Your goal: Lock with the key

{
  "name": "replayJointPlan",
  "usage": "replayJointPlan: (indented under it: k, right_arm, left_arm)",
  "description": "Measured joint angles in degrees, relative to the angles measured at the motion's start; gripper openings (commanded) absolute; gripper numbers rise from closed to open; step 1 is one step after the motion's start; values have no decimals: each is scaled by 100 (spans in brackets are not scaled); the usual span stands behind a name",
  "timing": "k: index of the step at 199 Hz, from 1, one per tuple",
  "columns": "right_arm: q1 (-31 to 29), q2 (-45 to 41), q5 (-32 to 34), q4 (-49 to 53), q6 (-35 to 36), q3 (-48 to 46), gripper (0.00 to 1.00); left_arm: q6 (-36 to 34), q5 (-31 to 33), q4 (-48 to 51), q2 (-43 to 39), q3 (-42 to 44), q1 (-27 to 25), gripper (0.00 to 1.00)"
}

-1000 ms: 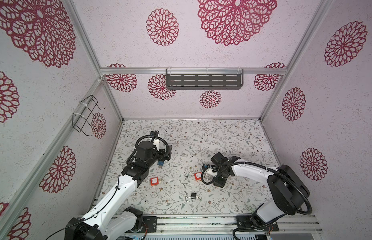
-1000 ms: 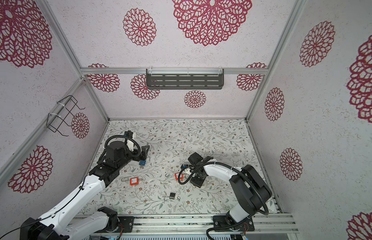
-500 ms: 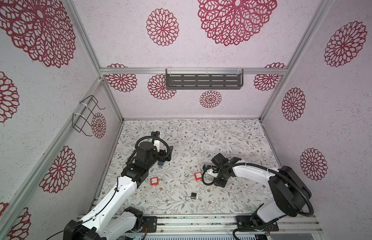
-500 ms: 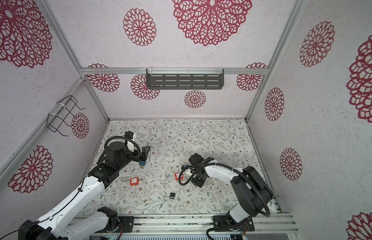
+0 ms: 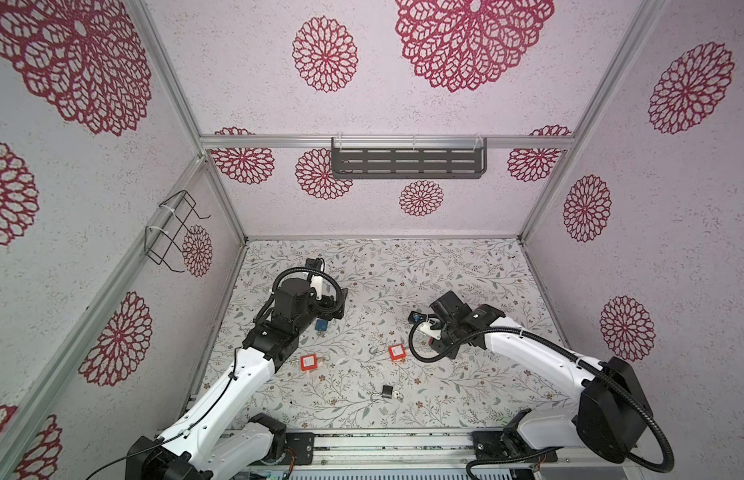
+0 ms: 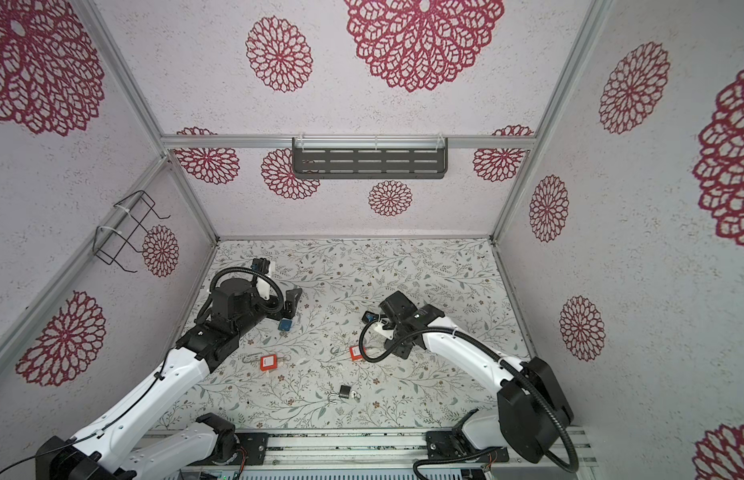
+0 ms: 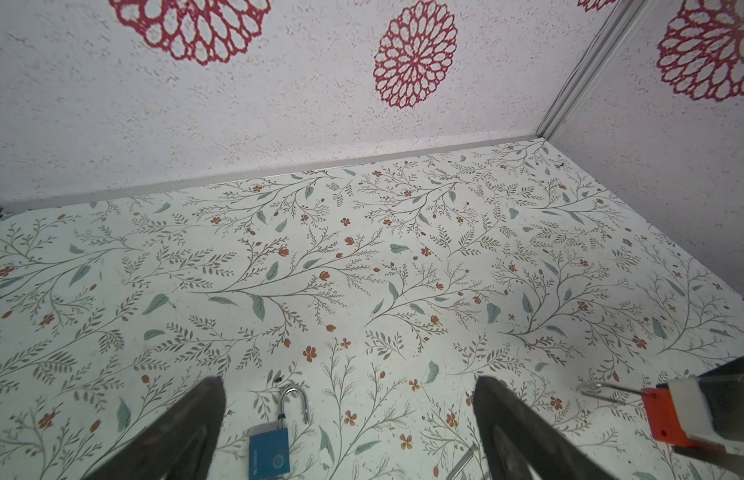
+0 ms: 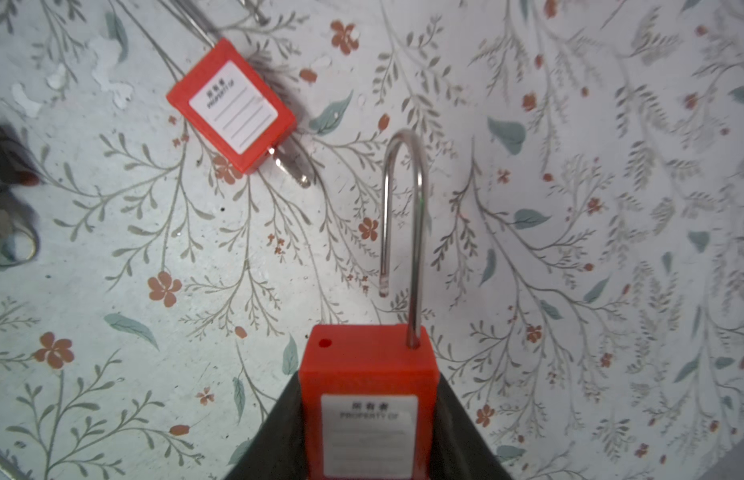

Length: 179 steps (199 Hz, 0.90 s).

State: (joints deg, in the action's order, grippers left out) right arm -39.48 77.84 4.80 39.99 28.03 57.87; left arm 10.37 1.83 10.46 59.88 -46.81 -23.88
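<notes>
Blue padlock point(image 7: 269, 451) lies on the floral table point(image 7: 362, 257), shackle open, between the widely spread fingers point(image 7: 183, 436) of the left gripper point(image 7: 349, 382). Next, the 1st red padlock point(image 5: 308, 362) lies flat with a key point(image 8: 293, 168) in its base, then a black padlock point(image 5: 386, 390). Right gripper point(image 8: 368, 374) pinches the 2nd red padlock point(image 8: 368, 432) by its body, shackle open.

Held padlock point(image 8: 368, 374): between the jaws of the right gripper point(image 8: 368, 436), shackle point(image 8: 416, 249) projecting ahead of the tips.
Keyed padlock point(image 8: 231, 106): flat on the mat point(image 8: 569, 249), ahead of those jaws and off to one side; key point(image 8: 291, 168) at its base.
Small padlock point(image 5: 386, 390): on the mat, farther out to that same side of the right jaws, well apart from the left jaws.
Left padlock point(image 7: 269, 451): flat on the mat between the jaws of the left gripper point(image 7: 349, 384), nearer one of them.
</notes>
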Motion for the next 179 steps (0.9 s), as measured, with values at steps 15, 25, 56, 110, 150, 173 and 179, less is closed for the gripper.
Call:
replayJointPlan:
  k: [15,25,56,110,150,173,179]
  right_arm:
    - [0,-20,-9,9,101,225,32]
    - [-2,-17,-33,20,168,352,32]
    - [-15,22,-76,46,354,737,30]
    - [-120,35,-358,-199,678,817,30]
    - [-232,-105,-643,-586,898,605,29]
    - [-284,-323,-763,-782,997,439,29]
    - [-299,-382,-791,-835,1010,411,29]
  left_arm:
    - [-131,-245,-192,0,52,-13,95]
    - [-232,-452,-352,0,122,-20,90]
    - [-498,-1143,-684,151,221,-46,82]
    - [-1088,-2573,-931,815,221,-87,49]
    - [-1300,-3366,-1449,872,339,-127,53]
    - [-1521,-3657,-1576,890,369,-173,54]
    - [-1567,-3709,-1598,896,369,-181,54]
